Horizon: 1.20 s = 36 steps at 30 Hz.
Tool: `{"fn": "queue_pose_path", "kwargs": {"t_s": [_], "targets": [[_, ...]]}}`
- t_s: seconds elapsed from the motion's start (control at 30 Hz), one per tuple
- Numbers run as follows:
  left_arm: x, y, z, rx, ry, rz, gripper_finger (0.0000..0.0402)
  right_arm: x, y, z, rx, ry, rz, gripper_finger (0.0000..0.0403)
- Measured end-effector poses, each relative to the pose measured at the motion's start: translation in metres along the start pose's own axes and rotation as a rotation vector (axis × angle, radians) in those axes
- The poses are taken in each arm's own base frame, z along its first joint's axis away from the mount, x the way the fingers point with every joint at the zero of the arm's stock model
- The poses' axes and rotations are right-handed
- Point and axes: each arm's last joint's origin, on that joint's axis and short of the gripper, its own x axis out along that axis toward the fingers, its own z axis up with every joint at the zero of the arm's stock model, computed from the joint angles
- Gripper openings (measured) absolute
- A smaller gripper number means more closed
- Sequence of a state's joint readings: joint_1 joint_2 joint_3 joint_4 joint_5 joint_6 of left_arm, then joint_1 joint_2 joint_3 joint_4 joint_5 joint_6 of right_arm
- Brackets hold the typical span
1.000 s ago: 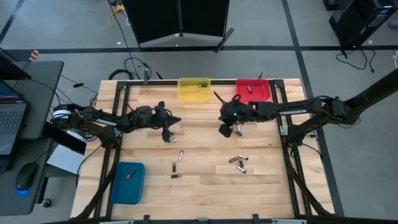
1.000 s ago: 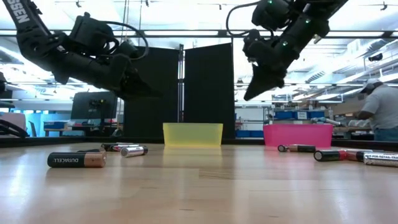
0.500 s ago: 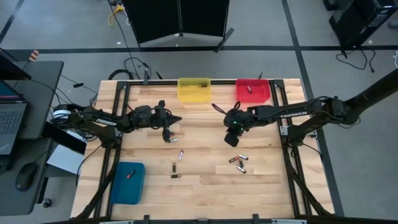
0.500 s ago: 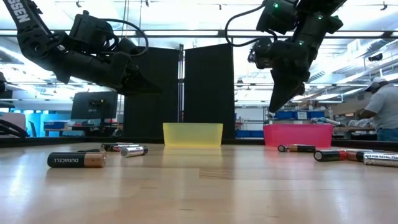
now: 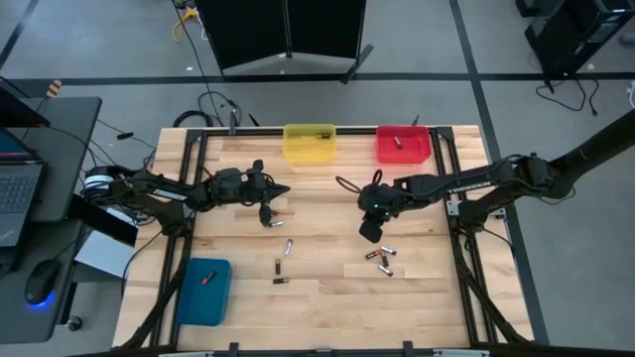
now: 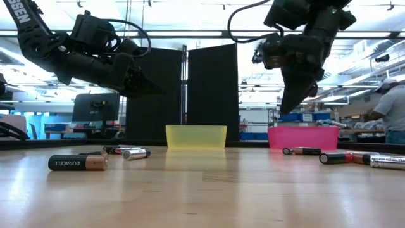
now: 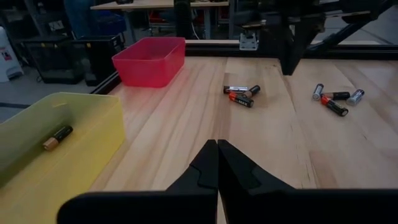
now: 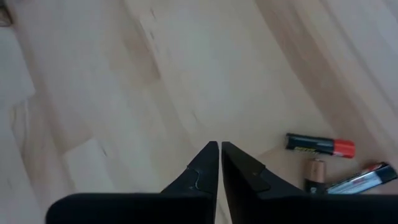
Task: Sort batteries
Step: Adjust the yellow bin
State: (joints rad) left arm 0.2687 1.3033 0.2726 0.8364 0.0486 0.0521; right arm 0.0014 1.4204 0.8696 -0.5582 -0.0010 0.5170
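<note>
Loose batteries lie on the wooden table: a cluster [image 5: 380, 260] near the middle right and three [image 5: 282, 264] near the middle. In the right wrist view the cluster [image 8: 320, 145] lies to the right of the fingers. My right gripper [image 5: 369, 230] hangs above the table just on the far side of that cluster, pointing steeply down, its fingers [image 8: 219, 146] a narrow slit apart with nothing between them. My left gripper [image 5: 286, 188] waits over the far left of the table, nearly level, shut and empty [image 7: 216, 143].
At the far edge stand a yellow bin [image 5: 310, 142] and a red bin [image 5: 404, 144], each with one battery in it. A blue bin [image 5: 204, 291] with one battery sits near the front left corner. A person [image 6: 389, 114] works in the room beyond the table.
My right gripper has swung from the far middle of the table toward the near edge, closer to the battery cluster, and has tipped from a slant to pointing steeply down. My left gripper has kept still.
</note>
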Motion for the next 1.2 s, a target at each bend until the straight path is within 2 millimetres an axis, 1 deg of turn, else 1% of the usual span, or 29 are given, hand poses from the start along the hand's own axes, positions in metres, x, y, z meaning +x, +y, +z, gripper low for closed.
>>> {"fn": "queue_pose_path", "kwargs": {"t_s": [0.23, 0.4, 0.6, 0.7, 0.8, 0.9, 1.07, 1.2], "targets": [[0.0, 0.0, 0.001, 0.0, -0.005, 0.0, 0.0006, 0.0, 0.012, -0.011, 0.001, 0.041, 0.005, 0.004], [0.0, 0.0, 0.001, -0.003, -0.006, 0.0, 0.0006, -0.001, 0.016, -0.017, -0.014, 0.066, -0.014, 0.004], [0.0, 0.0, 0.0, -0.028, -0.003, 0.0, 0.0006, -0.001, 0.017, -0.017, -0.019, 0.026, -0.055, 0.004], [0.0, 0.0, 0.0, -0.047, -0.002, 0.0, 0.0006, 0.0, 0.014, -0.014, 0.024, 0.004, -0.067, 0.004], [0.0, 0.0, 0.0, -0.065, -0.002, -0.001, 0.0006, 0.0, 0.01, -0.01, 0.049, -0.011, -0.07, 0.004], [0.0, 0.0, 0.0, -0.107, -0.002, -0.001, 0.0006, 0.0, 0.003, 0.0, 0.061, -0.059, -0.065, 0.004], [0.0, 0.0, 0.0, -0.16, -0.003, 0.0, 0.0006, -0.001, -0.023, 0.025, 0.15, -0.181, -0.065, 0.0036], [0.0, 0.0, 0.0, -0.168, -0.002, 0.009, 0.0006, -0.004, -0.043, 0.04, 0.165, -0.249, -0.062, 0.0032]]}}
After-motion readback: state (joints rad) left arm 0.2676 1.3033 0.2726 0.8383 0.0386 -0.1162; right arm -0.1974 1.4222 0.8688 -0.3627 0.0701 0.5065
